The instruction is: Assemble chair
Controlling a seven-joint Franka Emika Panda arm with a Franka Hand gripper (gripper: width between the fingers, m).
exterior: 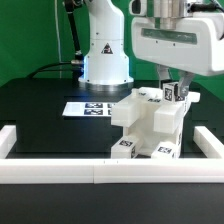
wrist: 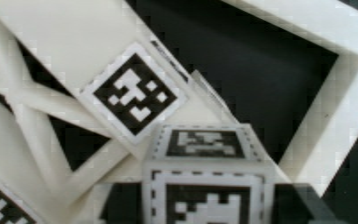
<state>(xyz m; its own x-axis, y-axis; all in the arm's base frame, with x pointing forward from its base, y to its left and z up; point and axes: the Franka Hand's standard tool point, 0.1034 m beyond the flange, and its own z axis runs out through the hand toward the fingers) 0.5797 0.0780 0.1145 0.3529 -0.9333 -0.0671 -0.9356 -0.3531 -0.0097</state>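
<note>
The white blocky chair (exterior: 150, 125) stands on the black table just behind the front border rail, with marker tags on its front and top. My gripper (exterior: 173, 92) comes down from above onto the chair's upper right corner and is shut on a small tagged white post (exterior: 174, 93) there. In the wrist view the tagged post (wrist: 202, 160) sits between my dark fingers (wrist: 130, 202), with my gripper (wrist: 208, 208) closed round it. Behind the post are the chair's slanted white bars and another tag (wrist: 135, 92).
The marker board (exterior: 88, 108) lies flat on the table behind the chair, toward the exterior view's left. The robot's white base (exterior: 105, 55) stands at the back. A low white border rail (exterior: 60, 170) runs along the front and both sides.
</note>
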